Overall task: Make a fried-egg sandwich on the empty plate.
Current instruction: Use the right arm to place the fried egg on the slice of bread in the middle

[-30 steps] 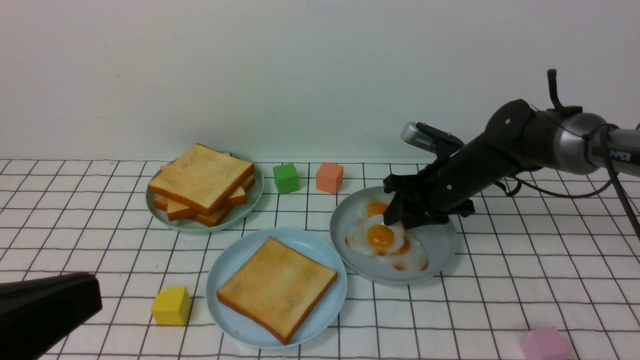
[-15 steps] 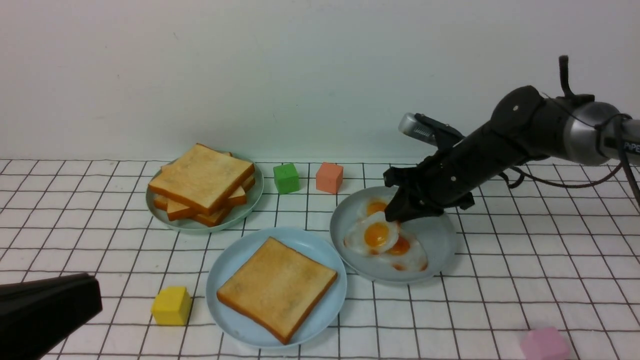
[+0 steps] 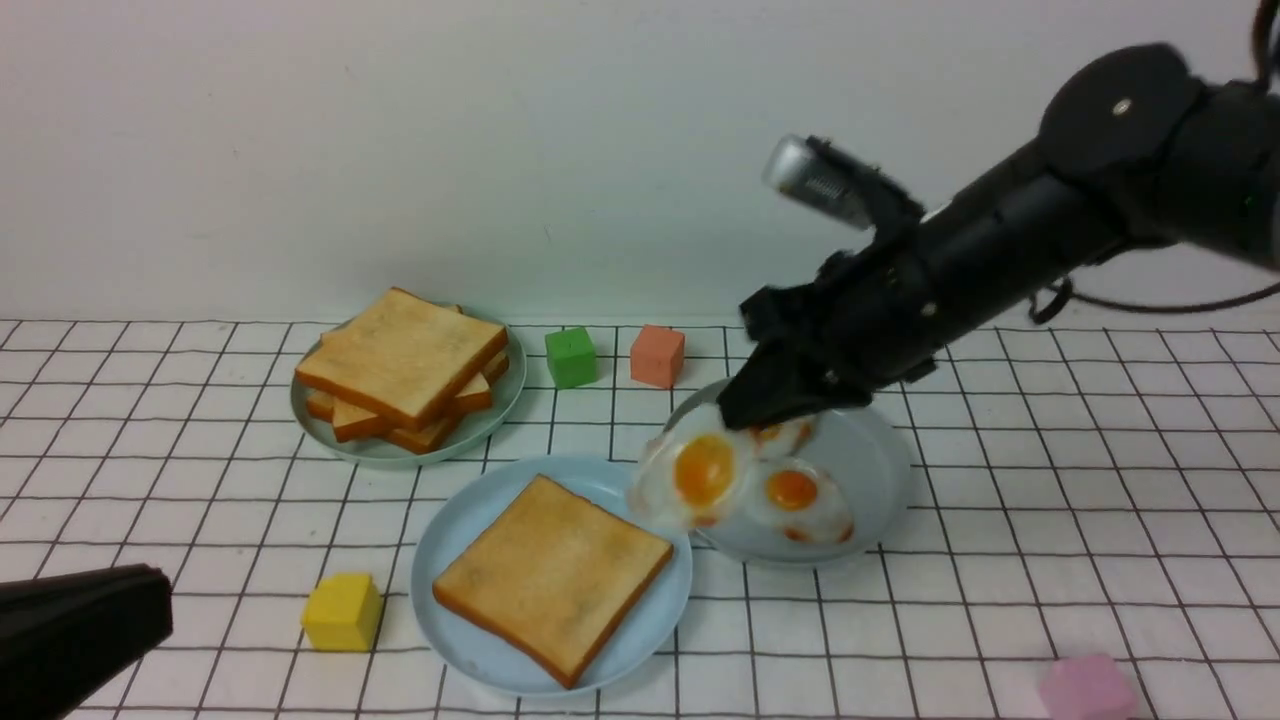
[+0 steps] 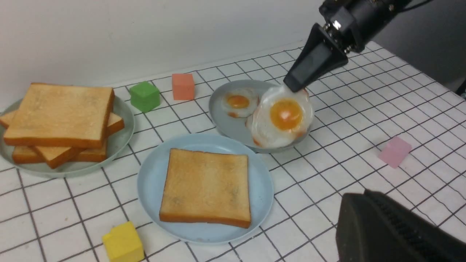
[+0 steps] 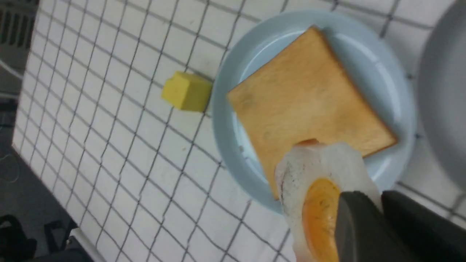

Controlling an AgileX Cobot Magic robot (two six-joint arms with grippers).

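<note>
One egg hangs in the air, pinched at its white edge by the right gripper, jaws clamped tight on it! It dangles yolk towards the front camera, right where the grey plate and the blue plate nearly meet. On the blue plate a single toast lies flat, top face uncovered. Two more eggs rest on the grey plate, one half hidden under the gripper. At the near left, the left gripper hangs high, jaws pressed together. At the back, a toast stack fills the green plate, with a green cube and an orange cube beside it. A yellow cube and a pink cube sit up front.
</note>
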